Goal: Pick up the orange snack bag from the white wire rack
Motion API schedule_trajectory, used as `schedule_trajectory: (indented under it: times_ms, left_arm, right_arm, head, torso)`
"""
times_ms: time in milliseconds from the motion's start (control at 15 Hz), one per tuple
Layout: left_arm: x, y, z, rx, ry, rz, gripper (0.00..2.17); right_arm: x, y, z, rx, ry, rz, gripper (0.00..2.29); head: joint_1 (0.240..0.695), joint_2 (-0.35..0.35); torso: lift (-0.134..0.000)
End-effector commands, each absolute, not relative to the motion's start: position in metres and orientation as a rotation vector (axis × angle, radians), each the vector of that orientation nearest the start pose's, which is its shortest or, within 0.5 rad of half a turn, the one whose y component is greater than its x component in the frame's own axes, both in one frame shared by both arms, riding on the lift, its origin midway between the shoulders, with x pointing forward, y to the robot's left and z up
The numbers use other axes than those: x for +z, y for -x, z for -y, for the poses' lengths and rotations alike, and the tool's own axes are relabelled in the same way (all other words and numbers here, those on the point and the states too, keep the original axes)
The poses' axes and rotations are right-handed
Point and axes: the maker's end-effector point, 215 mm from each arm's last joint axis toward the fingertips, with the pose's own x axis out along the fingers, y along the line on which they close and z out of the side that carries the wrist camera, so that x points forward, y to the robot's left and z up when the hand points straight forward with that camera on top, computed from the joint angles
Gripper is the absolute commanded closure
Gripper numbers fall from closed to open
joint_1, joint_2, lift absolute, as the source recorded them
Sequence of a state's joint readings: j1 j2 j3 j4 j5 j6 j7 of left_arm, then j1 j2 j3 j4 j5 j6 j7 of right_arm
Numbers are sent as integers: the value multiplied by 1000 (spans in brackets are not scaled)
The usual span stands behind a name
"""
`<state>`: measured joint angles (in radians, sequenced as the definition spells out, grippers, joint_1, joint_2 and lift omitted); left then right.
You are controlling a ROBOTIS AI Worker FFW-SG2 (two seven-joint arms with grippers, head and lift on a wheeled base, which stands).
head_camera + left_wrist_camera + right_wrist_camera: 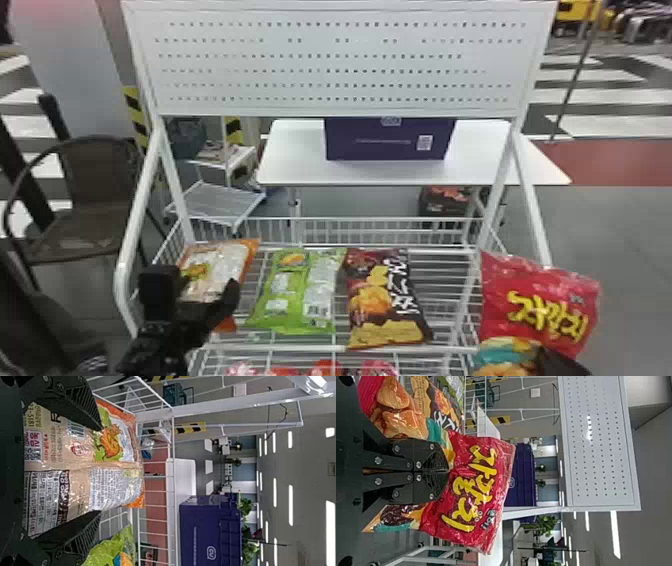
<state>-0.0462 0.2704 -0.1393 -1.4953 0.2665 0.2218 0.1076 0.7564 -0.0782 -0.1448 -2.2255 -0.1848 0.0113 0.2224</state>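
Observation:
On the left of the white wire rack (345, 348), the orange snack bag (215, 262) leans with its printed back facing up. My left gripper (194, 295) is at its near part, one finger on either side. From the left wrist, the open gripper (100, 470) straddles the orange snack bag (83, 465), whose orange top edge extends beyond the fingertips. At the rack's right side hangs a red snack bag (537, 305). The right wrist view has my right gripper (449, 471) shut, empty, at that red bag (474, 490).
A green bag (300, 292) lies just right of the orange one, followed by a dark brown bag (382, 300). More red packages (325, 369) sit on the tier below. White posts carry a perforated panel (340, 62); behind stands a table (295, 165) with a purple box (387, 145).

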Motion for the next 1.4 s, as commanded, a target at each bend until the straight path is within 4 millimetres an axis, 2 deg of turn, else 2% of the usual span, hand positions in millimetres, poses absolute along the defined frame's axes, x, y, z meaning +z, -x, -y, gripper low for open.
schedule_trajectory:
  times_ms: [0,67,133,200,333,667,800,1133,1333]
  left_arm:
    - [-434,-593,-281,1,-39,-298,410]
    - [-436,-592,-282,7,-38,-303,842]
    - [-439,-589,-286,22,-41,-308,1423]
    - [-439,-587,-285,18,-36,-308,1676]
    - [-436,-584,-282,14,-34,-301,1831]
    - [-400,-574,-279,27,-9,-221,1878]
    - [-383,-559,-282,38,4,-187,1875]
    - [-365,-491,-299,57,35,-158,1872]
    - [-357,-453,-295,47,33,-164,1872]
  right_arm:
    - [-338,-372,252,153,-45,-97,2219]
    - [-338,-372,252,153,-45,-97,2219]
    - [-337,-372,252,153,-45,-95,2219]
    - [-336,-371,252,153,-44,-94,2219]
    - [-336,-371,252,154,-45,-94,2219]
    - [-335,-371,250,158,-46,-92,2219]
    - [-336,-370,251,158,-46,-94,2219]
    - [-336,-371,252,158,-45,-95,2219]
    - [-339,-371,251,158,-46,-101,2219]
  head:
    - [499,0]
    - [499,0]
    - [499,0]
    - [499,0]
    - [499,0]
    - [499,0]
    - [499,0]
    - [499,0]
    - [499,0]
  torso:
    - [0]
    - [0]
    - [0]
    - [0]
    - [0]
    - [0]
    - [0]
    - [0]
    - [0]
